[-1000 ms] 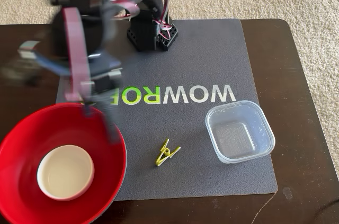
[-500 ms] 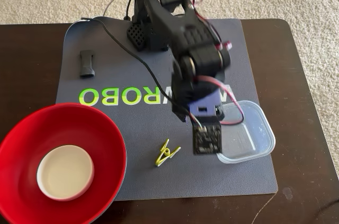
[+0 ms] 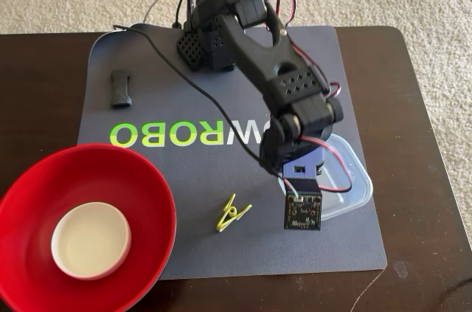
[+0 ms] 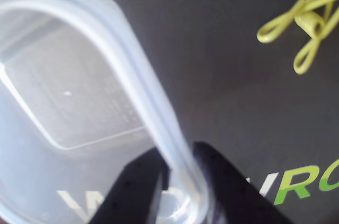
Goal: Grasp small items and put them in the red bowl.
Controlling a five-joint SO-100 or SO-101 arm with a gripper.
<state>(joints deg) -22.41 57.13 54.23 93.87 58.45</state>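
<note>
Wrist view: gripper [image 4: 177, 192] closed on rim of clear tub [image 4: 79, 107], one finger inside the wall, one outside; clothespin [image 4: 304, 28] apart at upper right on bare mat [image 4: 222, 75]. Fixed view: tub near right mat edge, partly hidden under arm [image 3: 284, 80]; red bowl [image 3: 140, 179] at lower left holding white bowl [image 3: 91, 240]; black bar [image 3: 120, 88] far left.

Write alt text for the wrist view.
Close-up of the gripper, its two black fingers straddling the rim of a clear plastic tub, one inside and one outside the wall. The tub sits on a dark mat, with a yellow-green clothespin lying at upper right.
</note>
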